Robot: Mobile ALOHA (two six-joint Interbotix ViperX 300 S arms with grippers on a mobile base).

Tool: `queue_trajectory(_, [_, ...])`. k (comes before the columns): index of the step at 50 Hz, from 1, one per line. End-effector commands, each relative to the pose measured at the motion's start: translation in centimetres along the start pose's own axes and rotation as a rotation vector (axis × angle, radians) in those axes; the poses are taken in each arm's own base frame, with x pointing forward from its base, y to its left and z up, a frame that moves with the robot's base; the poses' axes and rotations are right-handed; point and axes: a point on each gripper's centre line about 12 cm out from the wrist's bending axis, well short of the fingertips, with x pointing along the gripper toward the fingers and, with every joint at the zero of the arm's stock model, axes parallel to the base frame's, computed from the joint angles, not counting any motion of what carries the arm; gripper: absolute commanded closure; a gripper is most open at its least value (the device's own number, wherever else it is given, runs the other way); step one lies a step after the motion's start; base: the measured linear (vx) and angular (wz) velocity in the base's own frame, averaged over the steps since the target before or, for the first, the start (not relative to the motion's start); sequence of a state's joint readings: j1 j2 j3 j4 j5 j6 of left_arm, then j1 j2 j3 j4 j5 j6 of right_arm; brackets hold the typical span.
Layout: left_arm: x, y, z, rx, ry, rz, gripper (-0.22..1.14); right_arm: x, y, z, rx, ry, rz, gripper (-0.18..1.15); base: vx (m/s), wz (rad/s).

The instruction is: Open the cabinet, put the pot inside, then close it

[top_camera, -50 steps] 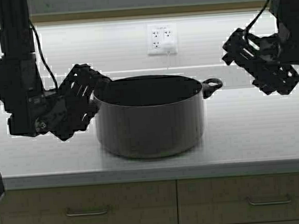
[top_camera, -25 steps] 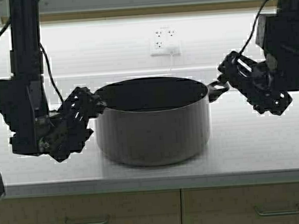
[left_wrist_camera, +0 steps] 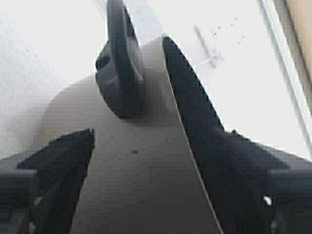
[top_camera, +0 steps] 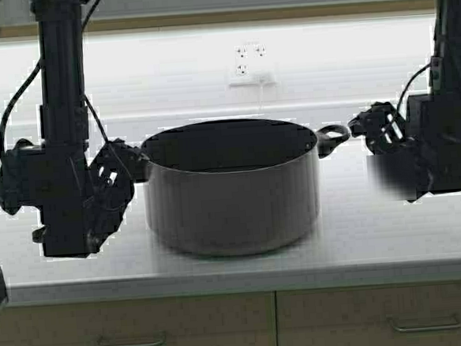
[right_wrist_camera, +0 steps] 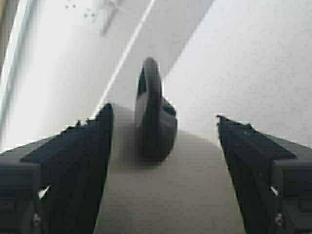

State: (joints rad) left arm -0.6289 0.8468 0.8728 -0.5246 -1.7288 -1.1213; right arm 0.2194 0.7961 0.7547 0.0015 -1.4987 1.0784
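The pot (top_camera: 232, 189) sits on the table (top_camera: 378, 242); the left claw (top_camera: 123, 168) and right claw (top_camera: 374, 127) flank its handles (both spread wide, gripping nothing).

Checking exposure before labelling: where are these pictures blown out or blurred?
High view: the wall behind the pot is overexposed, and the right pincer is smeared. Left wrist view: the counter glares white and the left pincer's fingers look soft.

pale grey countertop (top_camera: 362, 243), matte, lit brightly from behind. white backsplash wall (top_camera: 160, 75) bearing a white double outlet (top_camera: 251, 64) with one plug and cord. tan wood-grain drawers (top_camera: 139, 334) below, horizontal metal pulls (top_camera: 130, 344).
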Motion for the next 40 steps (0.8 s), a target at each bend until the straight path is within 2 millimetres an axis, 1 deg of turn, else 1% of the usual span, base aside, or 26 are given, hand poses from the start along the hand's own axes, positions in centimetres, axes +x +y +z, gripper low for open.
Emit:
queue_trajectory(1, [0.7,-0.3,0.2,-0.025,-0.040,-0.019,-0.10,1.9,1.1,0.5,0.014,-0.001,0.090,-0.05,0.00,0.00])
queue_trajectory(8, [1.7,0.5,0.6,-0.071,-0.077,-0.018,-0.10,4.1,0.8,0.4,0.083,0.007,0.144,-0.05,0.00,0.00])
queue_trajectory(12, [2.3,0.8,0.9,-0.095,-0.098,-0.019,-0.10,4.9,0.6,0.1,0.121,0.016,0.167,-0.05,0.00,0.00])
queue_trajectory(20, [3.8,0.8,0.9,-0.131,-0.127,-0.043,-0.10,6.1,-0.4,-0.2,0.160,0.016,0.180,-0.04,0.00,0.00])
queue_trajectory(29, [5.1,0.6,1.0,-0.151,-0.152,-0.061,-0.10,7.6,-0.9,-0.7,0.202,0.047,0.205,-0.04,0.00,0.00])
queue_trajectory(40, [6.6,0.6,1.0,-0.169,-0.180,-0.078,-0.10,9.6,-1.2,-0.6,0.208,0.059,0.211,-0.04,0.00,0.00])
